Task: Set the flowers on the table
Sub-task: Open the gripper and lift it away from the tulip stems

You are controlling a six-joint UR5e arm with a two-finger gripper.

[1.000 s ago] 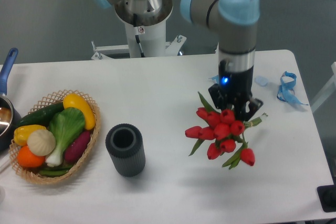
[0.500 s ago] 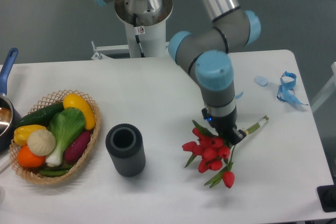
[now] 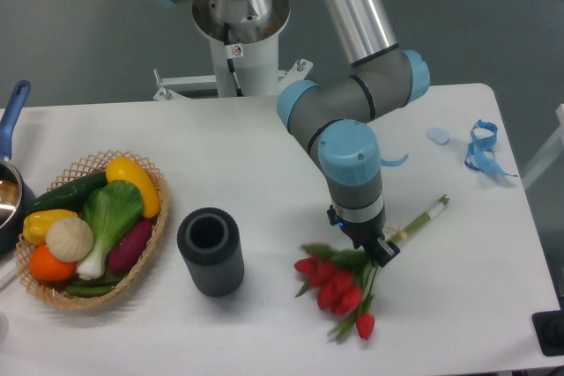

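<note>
The tool point(image 3: 374, 249) is seen low over the right half of the bench point(image 3: 264, 138), pressed into the bunch where the stems meet the leaves. Its fingers are largely hidden by the arm's wrist and by the leaves, so how far they are parted cannot be told; they appear closed around the stems, though that is only a judgement. The flowers point(image 3: 339, 283) lie along a slanted line: the cut stem ends point toward 2 o'clock from the tool, and the red heads spread toward 7 o'clock, the lowest head nearest the front edge. The bunch seems to be resting on the bench or just touching it, so the placing is judged nearly done; what is left would be a release and a straight lift, clear of the leaves.

Farther out, a dark cylinder point(image 3: 210, 251) stands at 9 o'clock, well apart from the heads. A basket of toy vegetables point(image 3: 91, 228) sits beyond it at the left. A blue ribbon point(image 3: 481, 149) lies at 1 o'clock near the right edge.
</note>
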